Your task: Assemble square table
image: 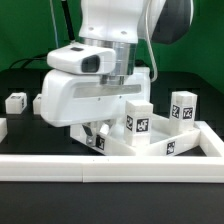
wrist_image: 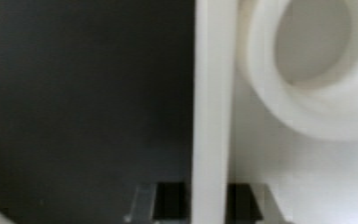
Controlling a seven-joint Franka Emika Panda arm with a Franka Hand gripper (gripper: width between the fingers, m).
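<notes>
The white square table slab [image: 196, 141] lies at the exterior view's right, rimmed face up, with a tag on its near side. In the wrist view its rim [wrist_image: 215, 90] runs straight between my fingers, and a round recess [wrist_image: 318, 60] shows on the slab beside it. My gripper [image: 97, 134] is low at the slab's left end, shut on the rim [wrist_image: 211, 203], with one dark finger [wrist_image: 172, 203] on each side. Two tagged leg blocks [image: 138, 118] [image: 183, 104] stand on or just behind the slab. Another leg block [image: 15, 102] lies at the far left.
The long low white border wall [image: 60, 168] runs across the front of the table. A further piece of the wall [image: 2, 128] is cut off at the exterior view's left edge. The arm's body hides the slab's left part.
</notes>
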